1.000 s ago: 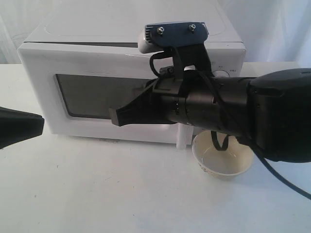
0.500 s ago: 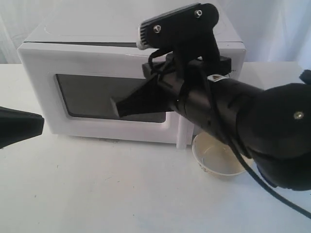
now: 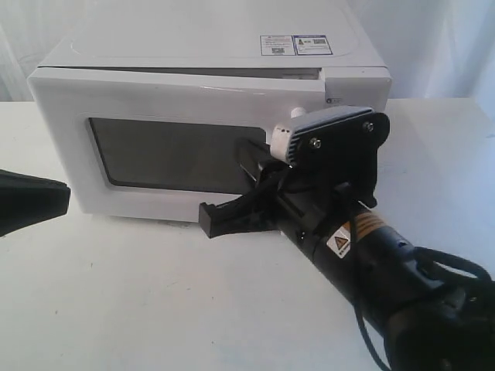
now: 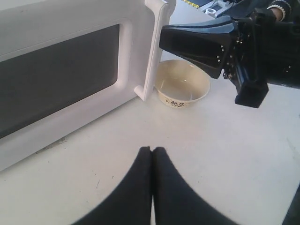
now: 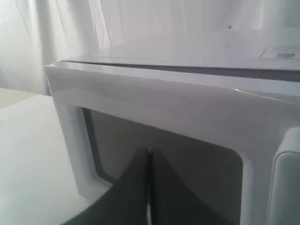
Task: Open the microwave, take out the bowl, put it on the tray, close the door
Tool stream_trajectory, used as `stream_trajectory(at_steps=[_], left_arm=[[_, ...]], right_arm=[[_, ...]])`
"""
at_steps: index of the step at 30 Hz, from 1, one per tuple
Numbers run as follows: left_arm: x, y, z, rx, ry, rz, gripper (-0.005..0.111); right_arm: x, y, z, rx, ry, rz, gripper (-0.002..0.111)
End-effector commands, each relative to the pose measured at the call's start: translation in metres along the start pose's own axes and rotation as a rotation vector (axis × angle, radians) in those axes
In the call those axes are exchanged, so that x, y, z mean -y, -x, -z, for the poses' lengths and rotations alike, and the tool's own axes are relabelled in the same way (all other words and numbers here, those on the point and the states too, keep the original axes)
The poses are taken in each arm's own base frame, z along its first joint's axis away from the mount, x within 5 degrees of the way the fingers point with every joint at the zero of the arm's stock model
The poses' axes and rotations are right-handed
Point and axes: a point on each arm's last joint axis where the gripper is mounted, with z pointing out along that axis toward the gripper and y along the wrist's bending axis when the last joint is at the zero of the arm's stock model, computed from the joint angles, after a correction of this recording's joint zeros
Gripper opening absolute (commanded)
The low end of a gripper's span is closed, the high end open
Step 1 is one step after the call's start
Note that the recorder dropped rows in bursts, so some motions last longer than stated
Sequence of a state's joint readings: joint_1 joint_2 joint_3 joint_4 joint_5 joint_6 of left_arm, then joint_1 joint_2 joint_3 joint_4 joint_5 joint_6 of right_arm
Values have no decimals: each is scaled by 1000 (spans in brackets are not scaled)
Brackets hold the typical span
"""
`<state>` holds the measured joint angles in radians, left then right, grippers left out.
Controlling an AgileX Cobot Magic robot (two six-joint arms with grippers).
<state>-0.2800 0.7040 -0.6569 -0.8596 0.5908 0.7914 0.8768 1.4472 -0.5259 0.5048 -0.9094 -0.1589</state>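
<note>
Both pressed closed, empty: left gripper [image 4: 151,152], right gripper [image 5: 149,153].

Right gripper [image 5: 149,157], tips pressed together, faces the door [image 5: 140,101]: dark window [image 5: 187,159] straight ahead, handle [image 5: 286,187] at two o'clock

In the exterior view the right arm [image 3: 363,247] hides the right part of the microwave [image 3: 193,54], the door handle [image 4: 154,51] and the bowl [image 4: 182,86]. The bowl shows only in the left wrist view. The left gripper [image 3: 62,199] is cut off by the exterior picture's left edge. The words on the stickers [image 3: 296,44] are too small to read. The right wrist view is blurry, and its edge cuts the door [image 5: 154,117] short.
</note>
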Motion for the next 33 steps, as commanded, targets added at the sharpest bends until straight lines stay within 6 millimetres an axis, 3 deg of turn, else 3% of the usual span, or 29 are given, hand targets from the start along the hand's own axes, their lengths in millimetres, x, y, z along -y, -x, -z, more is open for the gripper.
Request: stream_trajectory(at_steps=[1,14,19,33], left_arm=[[2,-1,0,10,-17,21,0],[2,-1,0,10,-17,21,0],[2,-1,0,10,-17,21,0],[2,-1,0,10,-17,21,0]], right_arm=[[4,-4,-7,116,-55,16,0],[-7,-19,-54,145,-118,27,0],[-2,-19,-69,156,-250,66,0],[14,-34,-105,133,-314,82,0]])
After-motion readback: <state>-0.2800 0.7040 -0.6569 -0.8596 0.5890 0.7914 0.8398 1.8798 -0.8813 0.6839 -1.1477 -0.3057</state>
